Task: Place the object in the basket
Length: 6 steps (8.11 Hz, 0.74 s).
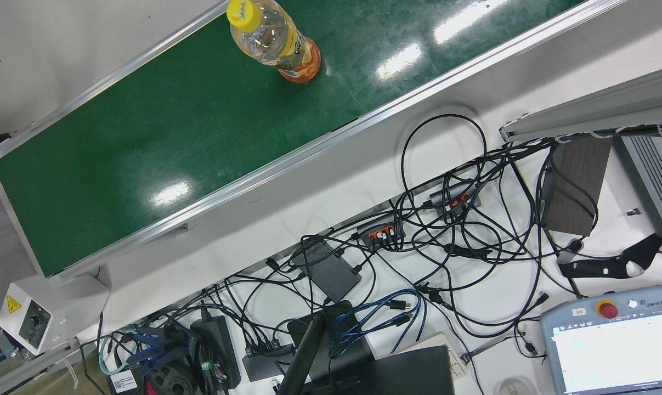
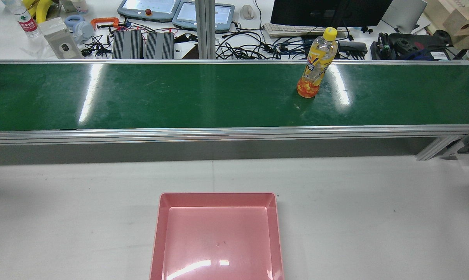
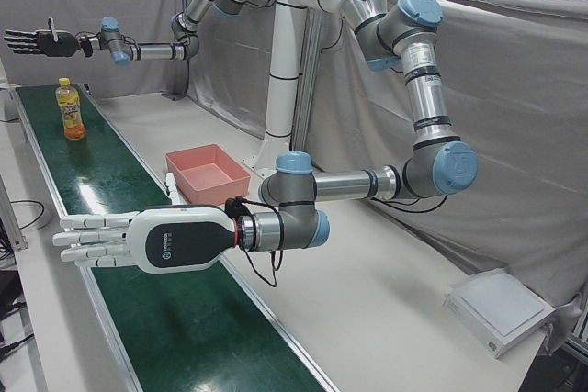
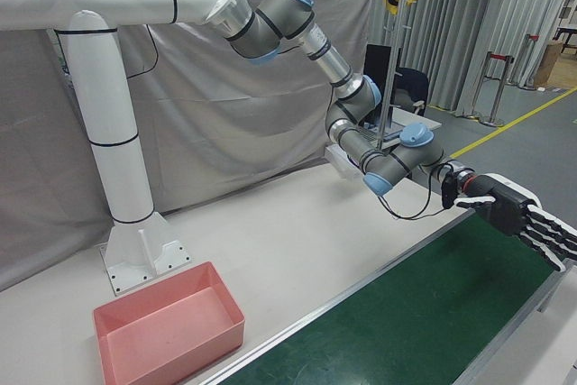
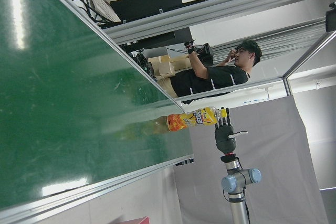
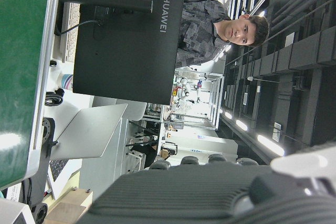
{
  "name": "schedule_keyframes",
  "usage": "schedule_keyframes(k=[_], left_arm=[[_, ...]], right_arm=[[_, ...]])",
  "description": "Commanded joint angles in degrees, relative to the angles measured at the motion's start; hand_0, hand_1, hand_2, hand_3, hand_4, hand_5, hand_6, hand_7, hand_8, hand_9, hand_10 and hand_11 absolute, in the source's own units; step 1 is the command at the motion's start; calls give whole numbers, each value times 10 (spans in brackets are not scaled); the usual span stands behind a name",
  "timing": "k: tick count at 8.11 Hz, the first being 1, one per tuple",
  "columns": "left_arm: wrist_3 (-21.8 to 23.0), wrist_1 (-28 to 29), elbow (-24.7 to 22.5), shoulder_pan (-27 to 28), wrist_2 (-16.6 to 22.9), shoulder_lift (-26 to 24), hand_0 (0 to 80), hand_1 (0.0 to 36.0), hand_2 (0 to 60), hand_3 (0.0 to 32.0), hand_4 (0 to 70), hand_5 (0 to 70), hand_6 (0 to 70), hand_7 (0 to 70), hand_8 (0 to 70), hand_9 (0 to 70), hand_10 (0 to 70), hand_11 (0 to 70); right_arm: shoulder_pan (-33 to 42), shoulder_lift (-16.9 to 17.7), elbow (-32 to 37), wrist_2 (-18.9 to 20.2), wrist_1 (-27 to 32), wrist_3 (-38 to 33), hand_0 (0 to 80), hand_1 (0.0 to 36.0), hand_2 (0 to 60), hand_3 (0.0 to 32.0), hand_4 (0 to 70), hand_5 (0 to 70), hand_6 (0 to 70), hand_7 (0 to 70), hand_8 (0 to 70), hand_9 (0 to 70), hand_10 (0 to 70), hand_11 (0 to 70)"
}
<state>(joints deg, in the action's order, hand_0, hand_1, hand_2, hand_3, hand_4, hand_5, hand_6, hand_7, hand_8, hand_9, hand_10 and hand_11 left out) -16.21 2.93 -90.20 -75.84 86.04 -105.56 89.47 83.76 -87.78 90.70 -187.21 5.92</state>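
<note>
Nearest us in the rear view sits the pink basket (image 2: 217,237), empty on the white tabletop (image 2: 374,217). Beyond it we see the long green conveyor belt (image 2: 180,97) running left to right, the largest thing here. Both arms reach out over the belt: our left hand (image 3: 138,239) hovers flat above one stretch of it, its fingers (image 3: 87,236) straight and spread, holding nothing; our right hand (image 4: 523,218) hangs over the other end, fingers likewise extended and empty. The orange drink bottle (image 2: 316,64) with its yellow cap stands upright on the belt, toward the right and the far edge, well apart from both hands. Past the belt lie tangled cables (image 1: 462,230).
</note>
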Motion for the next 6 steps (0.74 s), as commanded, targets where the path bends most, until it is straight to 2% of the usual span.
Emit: schedule_keyframes(k=[1, 6], left_arm=[[1, 0, -1, 0, 0, -2, 472, 118, 6, 0, 8, 79, 0, 0, 0, 4, 59, 102], [1, 1, -2, 0, -1, -1, 467, 115, 11, 0, 6, 75, 0, 0, 0, 2, 60, 103]], right_arm=[[0, 0, 0, 0, 0, 1, 0, 0, 0, 0, 0, 0, 0, 0, 0, 0, 0, 0], [0, 0, 1, 0, 0, 1, 0, 0, 0, 0, 0, 0, 0, 0, 0, 0, 0, 0]])
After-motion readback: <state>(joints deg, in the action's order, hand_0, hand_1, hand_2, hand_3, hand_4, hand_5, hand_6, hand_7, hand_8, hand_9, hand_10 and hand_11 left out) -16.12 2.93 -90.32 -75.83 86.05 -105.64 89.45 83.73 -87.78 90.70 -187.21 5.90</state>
